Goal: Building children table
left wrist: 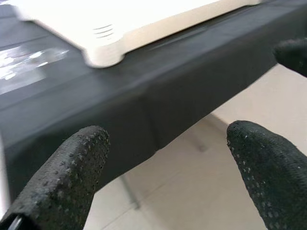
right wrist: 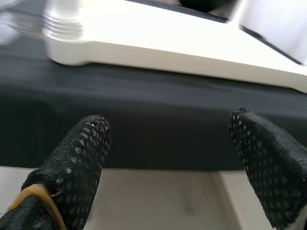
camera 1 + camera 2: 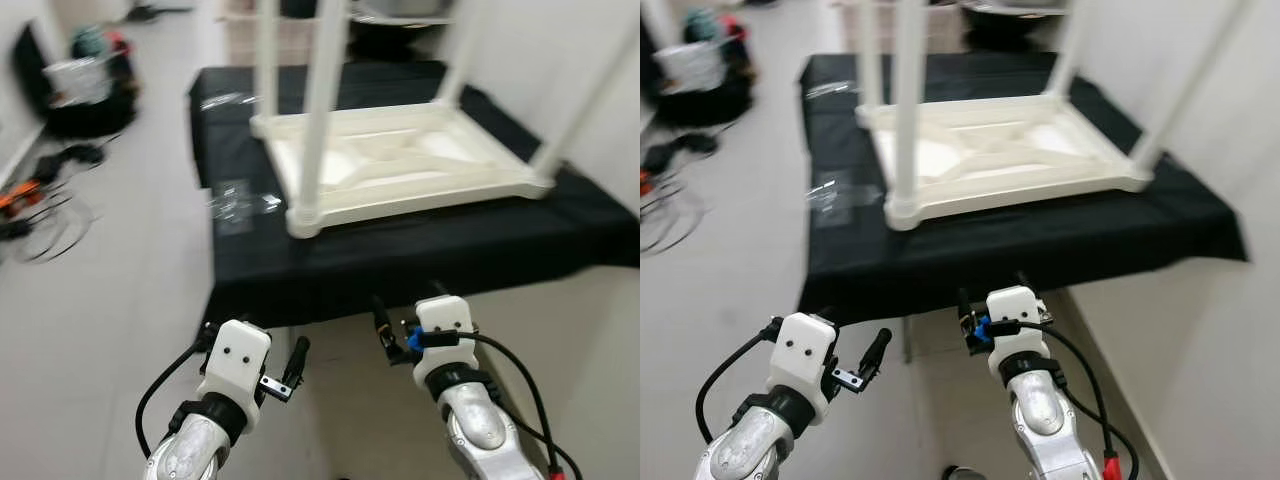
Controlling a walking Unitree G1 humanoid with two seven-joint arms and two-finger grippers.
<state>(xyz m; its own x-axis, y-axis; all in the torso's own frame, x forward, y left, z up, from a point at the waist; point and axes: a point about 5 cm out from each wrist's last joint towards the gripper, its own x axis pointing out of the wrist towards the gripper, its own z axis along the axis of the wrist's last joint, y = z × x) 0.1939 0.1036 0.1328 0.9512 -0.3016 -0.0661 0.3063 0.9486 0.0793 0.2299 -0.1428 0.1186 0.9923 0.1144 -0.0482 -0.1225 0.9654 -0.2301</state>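
While the upturned children's table [image 3: 400,165] rests legs-up on the black-draped desk [image 3: 420,250], both the left gripper [image 1: 163,167] and right gripper [image 2: 168,158] hover in front of its edge, jaws wide and empty; a hasty reach could snag the cloth and topple it.

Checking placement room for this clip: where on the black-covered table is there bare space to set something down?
Bare black cloth runs along the near edge before the upturned white table, and as a strip on its left, partly taken by clear plastic wrappers. The middle and right are crowded.
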